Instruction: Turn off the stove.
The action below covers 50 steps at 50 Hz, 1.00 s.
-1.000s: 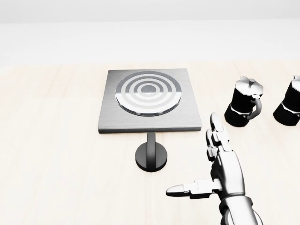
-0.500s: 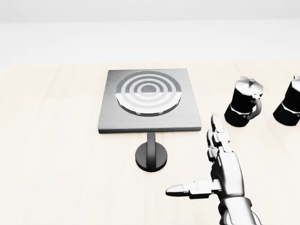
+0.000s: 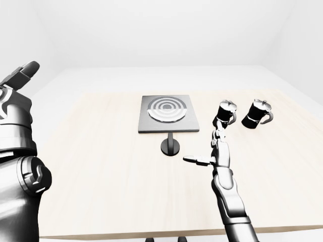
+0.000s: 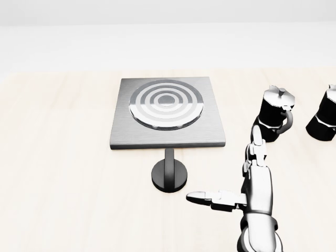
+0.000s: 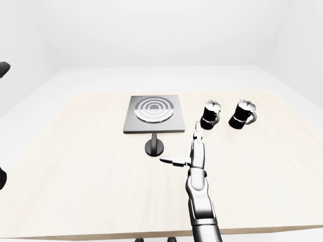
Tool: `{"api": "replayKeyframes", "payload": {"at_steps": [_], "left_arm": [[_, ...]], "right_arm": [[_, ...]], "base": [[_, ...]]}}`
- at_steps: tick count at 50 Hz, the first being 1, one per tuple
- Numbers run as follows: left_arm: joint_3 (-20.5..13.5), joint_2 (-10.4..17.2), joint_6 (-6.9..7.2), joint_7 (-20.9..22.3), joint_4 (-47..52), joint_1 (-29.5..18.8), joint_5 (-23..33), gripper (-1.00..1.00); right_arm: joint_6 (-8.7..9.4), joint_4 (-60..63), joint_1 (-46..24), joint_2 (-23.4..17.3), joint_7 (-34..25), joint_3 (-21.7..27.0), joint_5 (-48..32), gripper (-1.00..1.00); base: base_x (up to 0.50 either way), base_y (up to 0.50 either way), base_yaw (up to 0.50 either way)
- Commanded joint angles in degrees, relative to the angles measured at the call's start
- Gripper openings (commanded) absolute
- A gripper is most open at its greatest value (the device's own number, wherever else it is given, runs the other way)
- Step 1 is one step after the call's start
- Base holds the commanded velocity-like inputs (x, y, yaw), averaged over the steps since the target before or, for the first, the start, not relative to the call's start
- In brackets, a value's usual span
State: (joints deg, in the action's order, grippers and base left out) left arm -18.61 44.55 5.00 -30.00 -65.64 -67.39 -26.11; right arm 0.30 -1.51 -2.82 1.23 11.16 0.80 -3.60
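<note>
Now the big pale worktop [image 4: 58, 173] carries a flat grey stove [image 4: 167, 113] near its middle. Just below the stove stands its round black knob [image 4: 169, 175]. Two black coffee pots [image 4: 273, 122] sit to the right. The right hand [image 4: 247, 194] hovers beside the knob, fingers held together, thumb out. The left hand [image 3: 17, 83] is raised at the left edge; whether it grips cannot be told.

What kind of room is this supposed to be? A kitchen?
Probably a bare, simulated kitchen test scene rather than a real room. A flat stove with ringed burner and a round knob sits on a pale wooden table, beside two black moka pots, amid plain white walls.
</note>
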Motion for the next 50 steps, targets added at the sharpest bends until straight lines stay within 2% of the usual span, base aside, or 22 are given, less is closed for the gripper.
{"api": "replayKeyframes", "payload": {"at_steps": [1, 16, 17, 22, 28, 35, 43, 50], "left_arm": [[0.0, -0.1, 0.0, 0.0, -0.4, 0.1, 0.0, 1.0], [0.0, -0.1, 0.0, 0.0, -0.4, 0.1, 0.0, 1.0], [0.0, -0.3, 0.0, 0.0, -0.5, 0.1, 0.1, 1.0], [-0.3, 0.1, 0.0, 0.0, 0.4, 0.9, -0.5, 1.0], [-0.5, 0.7, 0.0, 0.5, 1.1, 1.4, -1.1, 1.0], [-0.1, 0.1, 0.0, 0.7, 0.5, 1.3, -0.9, 1.0], [-0.3, 0.2, 0.0, 1.1, 1.1, 1.8, -1.0, 1.0], [-0.2, 0.1, 0.0, 1.2, 1.0, 1.9, -1.1, 1.0]], "right_arm": [[1.33, 0.0, -0.4, 0.1, 2.7, -0.4, -0.2, 1.0], [1.33, 0.0, -0.4, -0.1, 2.9, -0.6, 0.0, 1.0], [0.59, -1.2, -0.6, -0.1, 2.8, -0.7, 0.2, 1.0], [-5.3, -8.7, -1.0, 0.7, 2.7, -2.0, -0.3, 1.0], [-5.3, -12.1, -1.8, 2.2, 4.1, -4.1, -1.7, 1.0], [-5.3, -13.7, -3.7, 3.5, 5.0, -6.3, -3.7, 1.0], [-5.3, -16.6, -5.0, 4.6, 4.4, -7.1, -3.5, 1.0], [-5.3, -24.2, -7.1, 4.9, 4.2, -6.7, -3.0, 1.0]], "base": [[0.0, 0.0, 0.0], [0.0, 0.0, 0.0], [0.0, 0.0, 0.0], [0.0, 0.0, 0.0], [0.0, 0.0, 0.0], [0.0, 0.0, 0.0], [0.0, 0.0, 0.0], [0.0, 0.0, 0.0]]}}
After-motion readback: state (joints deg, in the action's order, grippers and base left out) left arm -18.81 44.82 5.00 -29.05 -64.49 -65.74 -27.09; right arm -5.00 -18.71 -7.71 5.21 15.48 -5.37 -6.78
